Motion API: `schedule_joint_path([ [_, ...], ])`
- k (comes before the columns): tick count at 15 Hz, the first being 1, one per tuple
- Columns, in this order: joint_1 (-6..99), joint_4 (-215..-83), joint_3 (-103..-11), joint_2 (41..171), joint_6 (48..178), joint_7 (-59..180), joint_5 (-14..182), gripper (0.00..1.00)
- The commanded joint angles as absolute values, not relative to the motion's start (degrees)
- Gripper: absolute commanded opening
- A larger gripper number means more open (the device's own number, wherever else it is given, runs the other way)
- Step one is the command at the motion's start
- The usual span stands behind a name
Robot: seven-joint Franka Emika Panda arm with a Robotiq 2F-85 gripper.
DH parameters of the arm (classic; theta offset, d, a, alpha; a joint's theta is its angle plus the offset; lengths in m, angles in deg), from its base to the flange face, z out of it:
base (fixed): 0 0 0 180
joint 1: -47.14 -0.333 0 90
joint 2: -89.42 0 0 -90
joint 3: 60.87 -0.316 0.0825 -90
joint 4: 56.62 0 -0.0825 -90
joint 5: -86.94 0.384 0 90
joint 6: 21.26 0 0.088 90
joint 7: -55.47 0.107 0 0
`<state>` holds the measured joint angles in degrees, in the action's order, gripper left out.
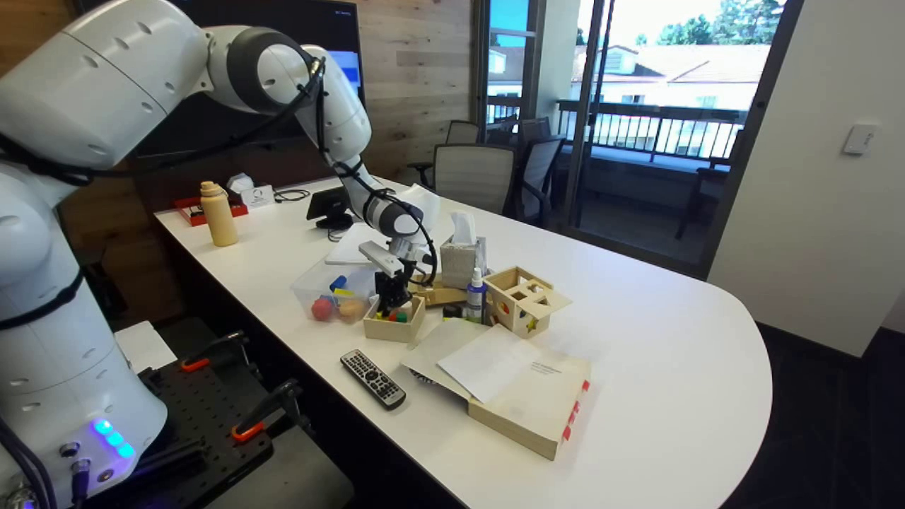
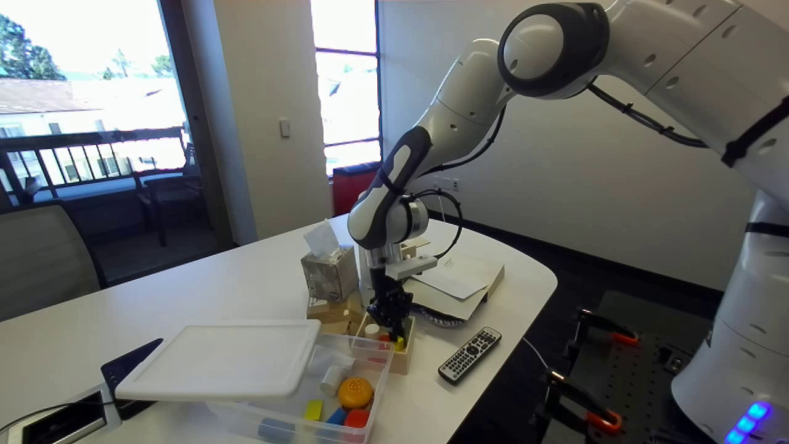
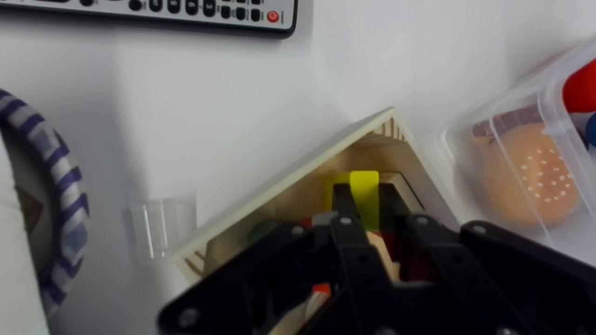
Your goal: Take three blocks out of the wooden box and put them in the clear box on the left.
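Note:
In the wrist view a yellow block (image 3: 365, 179) is pinched between the two black fingers of my gripper (image 3: 365, 200), low inside a corner of the wooden box (image 3: 279, 185). Both exterior views show my gripper (image 1: 385, 305) pointing down into the wooden box (image 1: 389, 331). Around the fingers lie other blocks, among them a green block (image 1: 401, 317) and a red block (image 2: 384, 339); the gripper partly hides them. Beside the wooden box stands the clear box (image 2: 383, 388), holding a yellow block (image 2: 314, 409), blue and red pieces and an orange toy bun (image 2: 355, 393).
A remote (image 1: 372, 379) and a thick book (image 1: 523, 417) with papers lie near the wooden box. Close behind stand a tissue box (image 2: 331, 274), a spray bottle (image 1: 476, 300) and a wooden cube with cut-outs (image 1: 520, 304). A white flat panel (image 2: 228, 361) borders the clear box.

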<state>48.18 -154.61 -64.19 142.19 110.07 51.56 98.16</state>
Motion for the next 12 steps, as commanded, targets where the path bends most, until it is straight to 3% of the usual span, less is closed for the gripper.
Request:
schedule_joint_path([
  [1,48.44,-155.40,-64.61,137.95,107.40,54.18,98.29,0.05],
  [12,45.27,-155.16,-68.73,127.35,104.50,54.66,99.19,0.05],
])
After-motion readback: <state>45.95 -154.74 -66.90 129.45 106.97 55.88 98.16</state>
